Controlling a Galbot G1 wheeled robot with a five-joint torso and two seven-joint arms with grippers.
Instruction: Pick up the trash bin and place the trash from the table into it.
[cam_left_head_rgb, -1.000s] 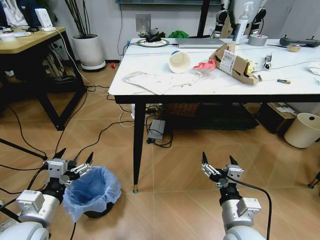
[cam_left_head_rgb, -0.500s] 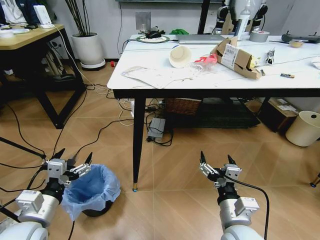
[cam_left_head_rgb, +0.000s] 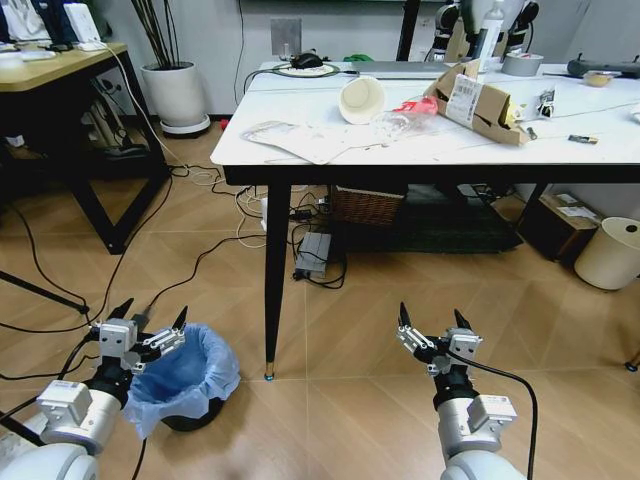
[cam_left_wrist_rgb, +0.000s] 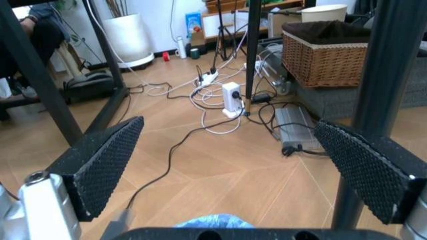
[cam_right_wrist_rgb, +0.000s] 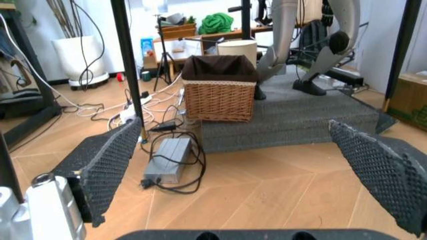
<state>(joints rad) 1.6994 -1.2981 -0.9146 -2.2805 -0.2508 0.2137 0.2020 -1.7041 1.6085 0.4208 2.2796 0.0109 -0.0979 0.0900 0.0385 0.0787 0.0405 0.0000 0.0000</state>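
My head camera is looking forward and down from high up. Each wrist camera is sitting low, just behind its spread claw, facing ahead under the table (cam_left_head_rgb: 430, 150); both are sharing the wicker basket (cam_right_wrist_rgb: 220, 95) beyond.

Both arms reach forward, held low in front of the robot. The left gripper (cam_left_head_rgb: 150, 320) has its two black fingers (cam_left_head_rgb: 179, 318) spread wide. The right gripper (cam_left_head_rgb: 431, 320) points forward, fingers (cam_left_head_rgb: 403, 316) spread wide too.
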